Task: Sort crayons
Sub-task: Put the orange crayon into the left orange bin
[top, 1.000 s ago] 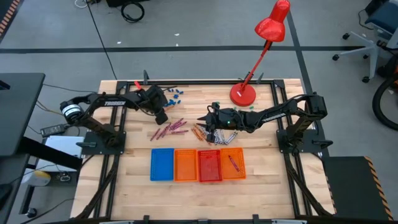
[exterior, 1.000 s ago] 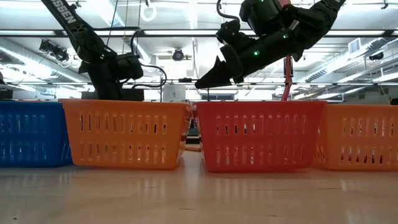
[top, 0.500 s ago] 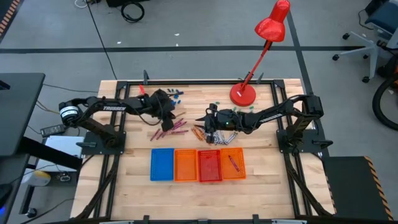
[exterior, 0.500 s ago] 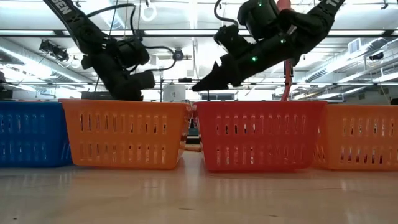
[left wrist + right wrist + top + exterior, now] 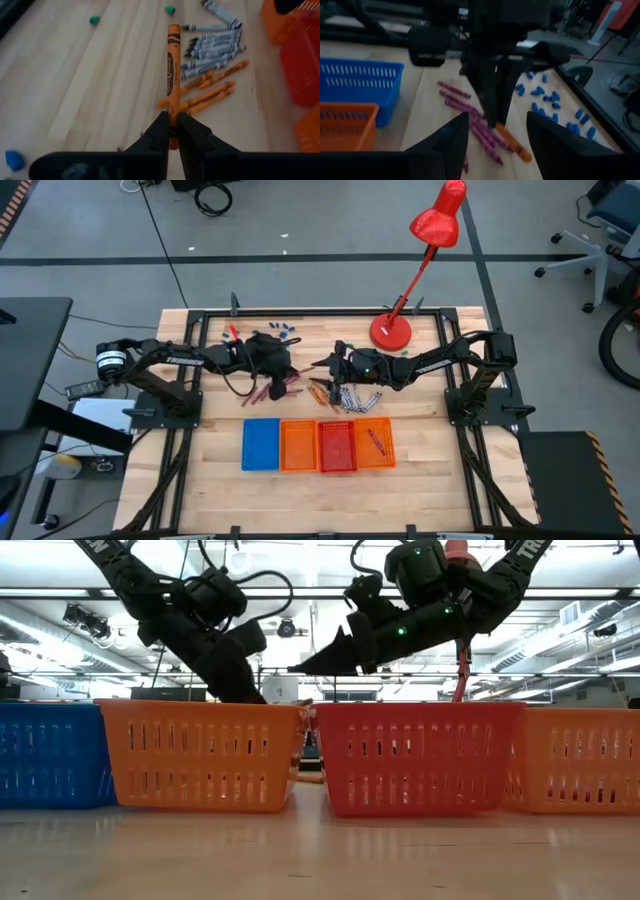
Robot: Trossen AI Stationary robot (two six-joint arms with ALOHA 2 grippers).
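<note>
Left wrist view: left gripper (image 5: 173,131) pinches 1 orange crayon (image 5: 173,75).

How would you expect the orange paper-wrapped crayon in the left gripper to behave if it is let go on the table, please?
The orange paper-wrapped crayon looks stiff, jutting straight from the shut left gripper. Being round, it would probably roll on the flat wooden table. It seems light, and possibly snappable.

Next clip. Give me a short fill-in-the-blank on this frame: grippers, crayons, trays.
1. The left gripper is shut on an ____ crayon.
2. The right gripper is ____ and holds nothing.
3. Four trays stand in a row; the one at the left end is ____.
4. The single crayon already sorted lies in the tray at the ____ end.

Missing words: orange; open; blue; right
</note>
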